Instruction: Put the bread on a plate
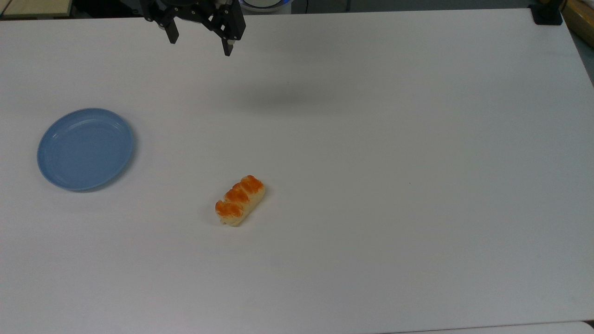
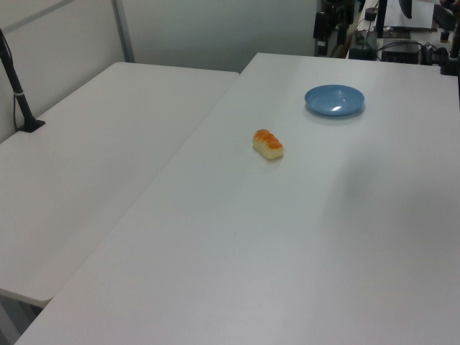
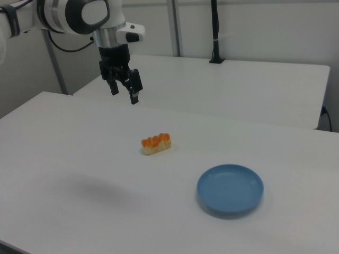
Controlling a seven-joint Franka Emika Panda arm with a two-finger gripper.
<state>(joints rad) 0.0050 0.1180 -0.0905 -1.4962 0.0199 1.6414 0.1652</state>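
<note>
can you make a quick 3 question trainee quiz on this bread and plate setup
1. True or false: the bread already lies on the plate.
2. In the top view, the plate sits on which side of the bread? A) the top view's left B) the top view's right
3. Fill in: the gripper hangs above the table with its fingers ____ and nothing between them.

Key
1. False: it lies on the bare table, apart from the plate.
2. A
3. open
</note>
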